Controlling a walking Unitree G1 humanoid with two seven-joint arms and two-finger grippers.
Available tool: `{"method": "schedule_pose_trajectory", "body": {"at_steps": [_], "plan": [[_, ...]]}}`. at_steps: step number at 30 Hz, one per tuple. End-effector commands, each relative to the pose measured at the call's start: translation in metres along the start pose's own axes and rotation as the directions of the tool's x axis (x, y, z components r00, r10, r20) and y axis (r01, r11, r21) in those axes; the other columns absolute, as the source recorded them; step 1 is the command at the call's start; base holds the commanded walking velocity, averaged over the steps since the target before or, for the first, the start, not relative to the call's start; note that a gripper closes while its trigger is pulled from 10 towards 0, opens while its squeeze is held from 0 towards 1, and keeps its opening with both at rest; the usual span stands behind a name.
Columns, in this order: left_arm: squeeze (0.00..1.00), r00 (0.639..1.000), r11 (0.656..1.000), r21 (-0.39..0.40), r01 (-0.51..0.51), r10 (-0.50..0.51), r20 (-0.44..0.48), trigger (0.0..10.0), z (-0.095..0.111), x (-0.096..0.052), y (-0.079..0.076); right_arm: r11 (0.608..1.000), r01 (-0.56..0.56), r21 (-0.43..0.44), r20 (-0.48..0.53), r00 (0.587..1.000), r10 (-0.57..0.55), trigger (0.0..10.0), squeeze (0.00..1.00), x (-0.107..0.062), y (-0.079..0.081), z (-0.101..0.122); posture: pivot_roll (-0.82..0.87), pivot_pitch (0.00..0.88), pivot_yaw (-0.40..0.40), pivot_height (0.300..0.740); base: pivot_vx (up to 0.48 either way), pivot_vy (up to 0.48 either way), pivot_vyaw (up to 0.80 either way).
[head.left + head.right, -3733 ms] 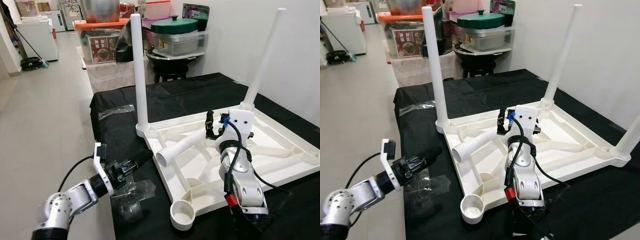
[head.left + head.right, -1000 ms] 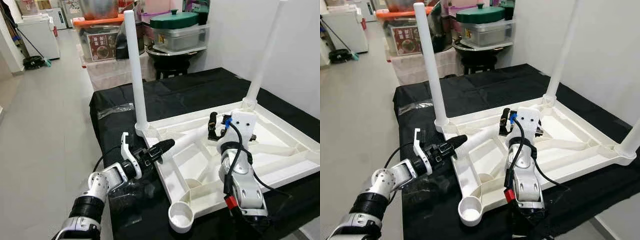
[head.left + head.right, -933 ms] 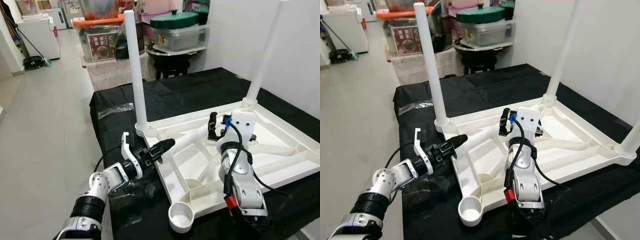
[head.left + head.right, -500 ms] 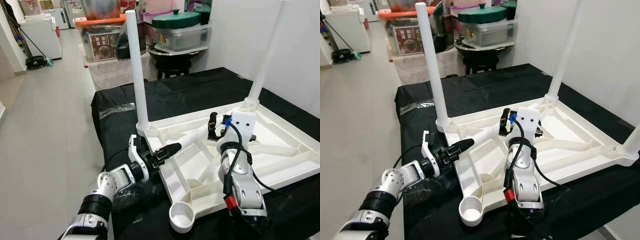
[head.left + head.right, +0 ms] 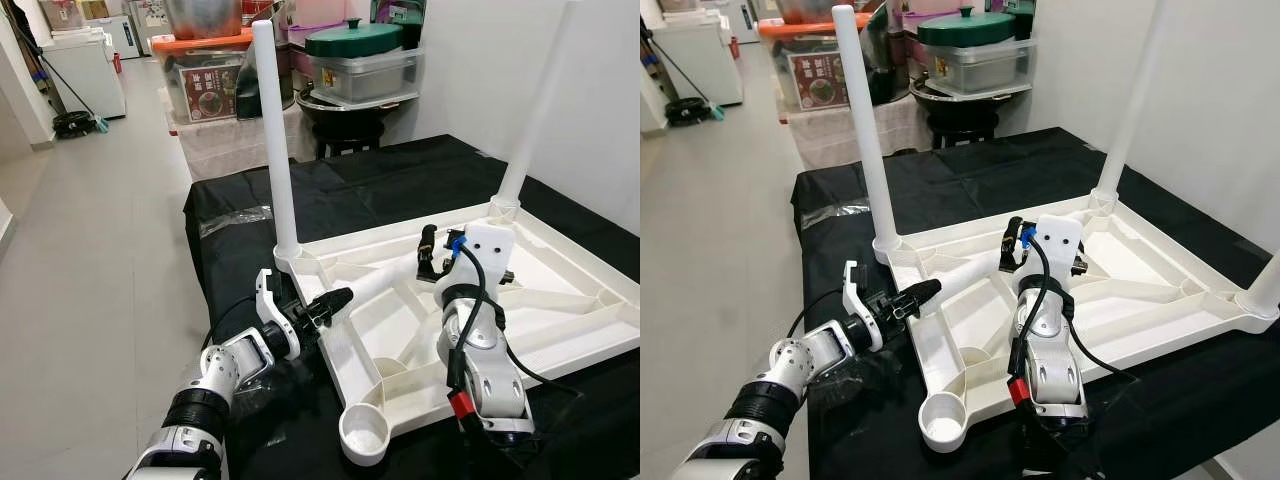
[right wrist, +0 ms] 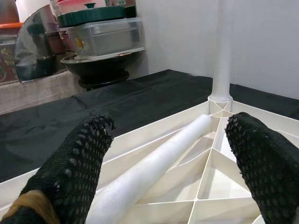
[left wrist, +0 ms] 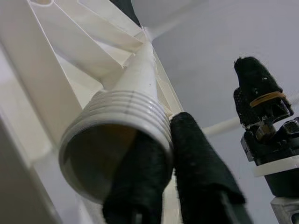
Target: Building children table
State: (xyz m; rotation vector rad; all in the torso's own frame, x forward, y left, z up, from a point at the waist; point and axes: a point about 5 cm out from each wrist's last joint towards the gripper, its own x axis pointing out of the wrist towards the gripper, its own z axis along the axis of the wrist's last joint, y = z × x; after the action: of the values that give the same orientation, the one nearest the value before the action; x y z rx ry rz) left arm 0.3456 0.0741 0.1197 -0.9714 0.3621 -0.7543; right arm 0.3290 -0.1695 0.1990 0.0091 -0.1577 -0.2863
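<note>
— On the black-covered bench [image 5: 400, 180] an upturned white tabletop [image 5: 560, 300] is seen, ribbed underside up. What is standing on it?

— Upright legs are fitted at its corners: one tall leg [image 5: 273, 130] at the far-left corner and another leg [image 5: 528, 110] at the far corner by the wall. A third is glimpsed at the right edge of the right eye view. The front corner socket [image 5: 364, 432] is left open.

— And the loose leg?

— The loose leg [image 5: 385, 279] is laid flat across the ribs, its threaded open end pointed toward the robot's left side, its far end toward the far corner by the wall.

— How is it held?

— The threaded end is gripped by the left gripper [image 5: 335, 299]. In the left wrist view one black finger [image 7: 140, 186] is seen inside the open mouth and the other finger [image 7: 201, 172] pressed against the outside of the threads, so the rim is pinched between them.

— What of the other arm?

— The right gripper [image 6: 177, 154] is held above the middle of the tabletop, over the loose leg. Its two mesh-covered fingers are spread wide on either side of the shaft, and nothing is clasped.

— Anything behind the bench?

— A lidded green pot [image 5: 362, 42] is set on a clear container, with storage boxes [image 5: 205, 80] beside it.
</note>
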Motion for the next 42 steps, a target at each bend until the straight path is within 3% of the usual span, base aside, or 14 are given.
{"method": "schedule_pose_trajectory", "body": {"at_steps": [1, 13, 20, 22, 23, 24, 25, 26, 27, 29, 33, 34, 38, 42], "plan": [[0.0, 1.0, 1.0, 0.001, -0.029, 0.029, 0.007, 0.0, 0.004, -0.004, 0.005, 1.0, 0.01, 0.017, 0.004, 1.0, -0.01, 10.0, 0.0, -0.001, -0.002, -0.001, -0.03, 0.0, 0.065, 0.74, 0.0, 0.0, 0.0], [0.0, 0.999, 1.0, 0.007, -0.03, 0.03, 0.026, 0.0, 0.006, -0.01, 0.008, 0.998, 0.009, 0.061, -0.028, 1.0, -0.008, 10.0, 0.0, 0.0, -0.003, -0.003, -0.03, 0.0, 0.06, 0.74, 0.0, 0.0, 0.0], [0.0, 0.992, 0.996, 0.047, 0.081, -0.085, 0.098, 0.0, 0.022, -0.016, -0.008, 0.944, -0.019, 0.328, -0.167, 0.983, 0.078, 10.0, 0.0, 0.003, 0.0, -0.014, -0.03, 0.0, 0.049, 0.74, 0.0, 0.0, 0.0], [0.0, 0.984, 0.99, 0.067, 0.121, -0.129, 0.121, 0.0, 0.028, -0.019, -0.015, 0.902, -0.012, 0.432, -0.221, 0.968, 0.119, 10.0, 0.0, 0.004, 0.003, -0.02, -0.03, 0.0, 0.044, 0.74, 0.0, 0.0, 0.0], [0.0, 0.975, 0.985, 0.088, 0.15, -0.162, 0.15, 0.0, 0.036, -0.026, -0.021, 0.829, -0.008, 0.56, -0.258, 0.949, 0.183, 10.0, 0.0, 0.003, 0.008, -0.023, -0.02, 0.0, 0.037, 0.74, 0.0, 0.0, 0.0], [0.0, 0.975, 0.985, 0.088, 0.15, -0.162, 0.15, 0.0, 0.036, -0.026, -0.021, 0.829, -0.008, 0.56, -0.258, 0.949, 0.183, 10.0, 0.0, 0.003, 0.008, -0.023, -0.02, 0.0, 0.037, 0.74, 0.0, 0.0, 0.0], [0.0, 0.967, 0.979, 0.108, 0.172, -0.188, 0.171, 0.0, 0.042, -0.031, -0.026, 0.758, -0.005, 0.653, -0.274, 0.931, 0.242, 10.0, 0.0, 0.003, 0.012, -0.025, -0.02, 0.0, 0.033, 0.74, 0.0, 0.0, 0.0], [0.0, 0.967, 0.979, 0.108, 0.172, -0.188, 0.171, 0.0, 0.042, -0.031, -0.026, 0.758, -0.005, 0.653, -0.274, 0.931, 0.242, 10.0, 0.0, 0.003, 0.012, -0.025, -0.02, 0.0, 0.033, 0.74, 0.0, 0.0, 0.0], [0.0, 0.961, 0.975, 0.119, 0.188, -0.207, 0.181, 0.0, 0.045, -0.035, -0.03, 0.704, -0.002, 0.71, -0.277, 0.918, 0.282, 10.0, 0.0, 0.002, 0.016, -0.025, -0.01, 0.0, 0.027, 0.74, 0.0, 0.0, 0.0], [0.0, 0.961, 0.975, 0.119, 0.188, -0.207, 0.181, 0.0, 0.045, -0.035, -0.03, 0.704, -0.002, 0.71, -0.277, 0.918, 0.282, 10.0, 0.0, 0.002, 0.016, -0.025, -0.01, 0.0, 0.027, 0.74, 0.0, 0.0, 0.0], [0.0, 0.935, 0.942, 0.179, 0.283, -0.312, 0.169, 0.0, 0.046, -0.048, -0.052, 0.533, 0.026, 0.846, -0.276, 0.876, 0.396, 10.0, 0.0, 0.0, 0.032, -0.028, 0.01, 0.0, 0.003, 0.74, 0.0, 0.0, 0.0], [0.0, 0.933, 0.937, 0.184, 0.298, -0.327, 0.153, 0.0, 0.044, -0.051, -0.054, 0.462, 0.014, 0.887, -0.242, 0.865, 0.439, 10.0, 0.0, 0.0, 0.04, -0.023, 0.01, 0.0, 0.003, 0.74, 0.0, 0.0, 0.0], [0.0, 0.935, 0.934, 0.18, 0.309, -0.333, 0.121, 0.0, 0.037, -0.055, -0.055, 0.304, -0.049, 0.951, -0.128, 0.835, 0.535, 10.0, 0.0, -0.002, 0.054, -0.007, 0.01, 0.0, -0.002, 0.74, 0.0, 0.0, 0.0], [0.0, 0.936, 0.934, 0.179, 0.31, -0.333, 0.111, 0.0, 0.035, -0.057, -0.055, 0.226, -0.1, 0.969, -0.05, 0.816, 0.576, 10.0, 0.0, -0.004, 0.058, 0.002, 0.02, 0.0, -0.006, 0.74, 0.0, 0.0, 0.0]]}}
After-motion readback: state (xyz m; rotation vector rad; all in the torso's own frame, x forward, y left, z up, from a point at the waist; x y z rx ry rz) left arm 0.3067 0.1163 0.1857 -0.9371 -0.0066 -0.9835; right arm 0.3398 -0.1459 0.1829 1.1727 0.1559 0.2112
